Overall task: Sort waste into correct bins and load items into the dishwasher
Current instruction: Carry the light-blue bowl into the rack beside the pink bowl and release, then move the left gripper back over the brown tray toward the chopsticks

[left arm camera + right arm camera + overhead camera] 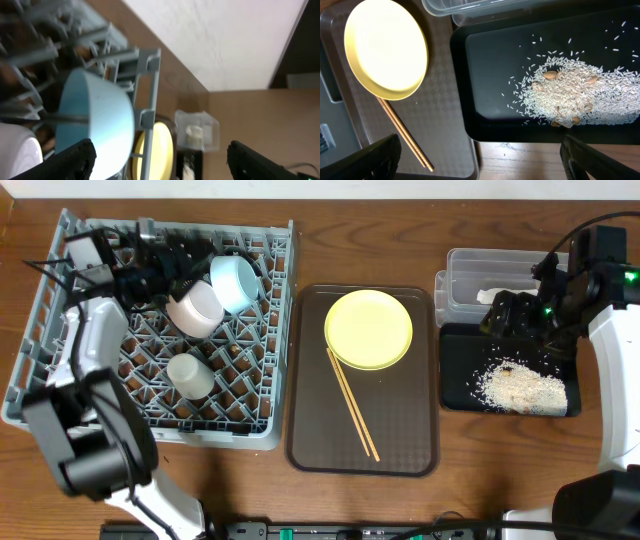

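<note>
My left gripper [160, 162]: jaws wide, nothing held, beside the light blue bowl [234, 282], which sits tilted among the pegs of the dish rack [282, 330]. My right gripper [487, 162]: equally wide, empty, over the black tray [460, 350]. Yellow plate [368, 329] and chopsticks [352, 405] lie on the brown tray [400, 440] (not yet loaded). Plate next, I judge: approach its rim low, avoiding the chopsticks beside it.

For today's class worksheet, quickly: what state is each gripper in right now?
Left gripper: open, holding nothing.
Right gripper: open, holding nothing.
</note>
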### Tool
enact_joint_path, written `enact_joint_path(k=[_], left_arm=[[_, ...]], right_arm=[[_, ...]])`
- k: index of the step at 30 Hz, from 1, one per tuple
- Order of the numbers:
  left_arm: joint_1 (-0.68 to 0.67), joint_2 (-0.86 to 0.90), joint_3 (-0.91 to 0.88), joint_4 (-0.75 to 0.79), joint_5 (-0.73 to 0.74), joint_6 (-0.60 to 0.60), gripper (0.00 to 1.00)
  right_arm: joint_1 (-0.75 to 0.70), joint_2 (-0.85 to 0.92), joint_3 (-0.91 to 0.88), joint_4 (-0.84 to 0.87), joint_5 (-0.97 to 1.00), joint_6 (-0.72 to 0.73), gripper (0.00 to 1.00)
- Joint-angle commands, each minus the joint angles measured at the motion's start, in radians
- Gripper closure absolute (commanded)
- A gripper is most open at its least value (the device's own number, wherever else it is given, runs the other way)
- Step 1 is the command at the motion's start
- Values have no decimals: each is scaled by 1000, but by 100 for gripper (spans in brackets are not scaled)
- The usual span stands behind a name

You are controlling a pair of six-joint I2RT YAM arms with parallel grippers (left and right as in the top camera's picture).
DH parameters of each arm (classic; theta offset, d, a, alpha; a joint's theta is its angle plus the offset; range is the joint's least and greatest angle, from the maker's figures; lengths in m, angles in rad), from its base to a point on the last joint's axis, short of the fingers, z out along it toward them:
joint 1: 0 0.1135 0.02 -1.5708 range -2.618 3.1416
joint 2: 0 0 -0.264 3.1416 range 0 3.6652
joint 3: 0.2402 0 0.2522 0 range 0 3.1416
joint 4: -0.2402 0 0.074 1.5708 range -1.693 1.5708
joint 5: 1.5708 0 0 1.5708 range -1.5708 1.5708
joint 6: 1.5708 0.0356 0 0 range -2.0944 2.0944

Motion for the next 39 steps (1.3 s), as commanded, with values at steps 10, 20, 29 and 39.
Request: enact_joint_path(k=[10, 20, 29, 39], left_arm=[[-79, -288, 17, -210, -276, 141, 12], [-490, -361, 17, -609, -727, 223, 12], [-724, -361, 11, -716, -677, 213, 12], [-858, -361, -76, -806, -898, -48, 12]], right_arm=[[-8, -24, 11, 5, 2, -8, 1], [-8, -24, 11, 3, 2, -8, 1], [-8, -24, 11, 3, 2, -9, 1], [-8, -24, 11, 3, 2, -9, 1]])
